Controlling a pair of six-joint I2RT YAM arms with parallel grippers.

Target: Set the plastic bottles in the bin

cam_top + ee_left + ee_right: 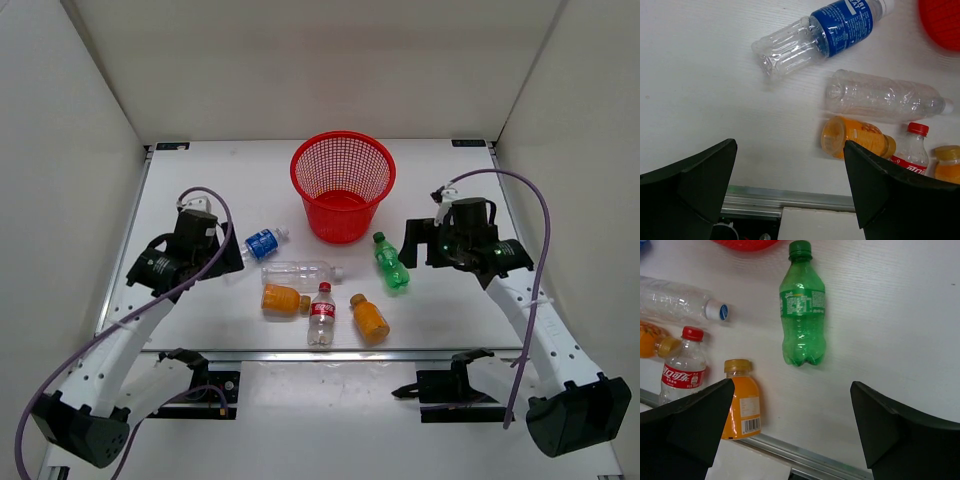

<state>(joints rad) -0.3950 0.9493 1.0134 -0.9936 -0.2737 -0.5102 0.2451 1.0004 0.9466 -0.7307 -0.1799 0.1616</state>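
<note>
white table [200, 180] — plain white walls [330, 60] around.

You will find white capitals ending in "ARI" on the blue-labelled bottle [842, 27]; the word's start is out of view and the fine print beside it is illegible. The cola bottle [682, 372] carries white Chinese characters on its red band. The orange bottle [741, 405] shows a barcode, digits too small to read. Print on the green bottle [802, 315] is illegible.
</note>
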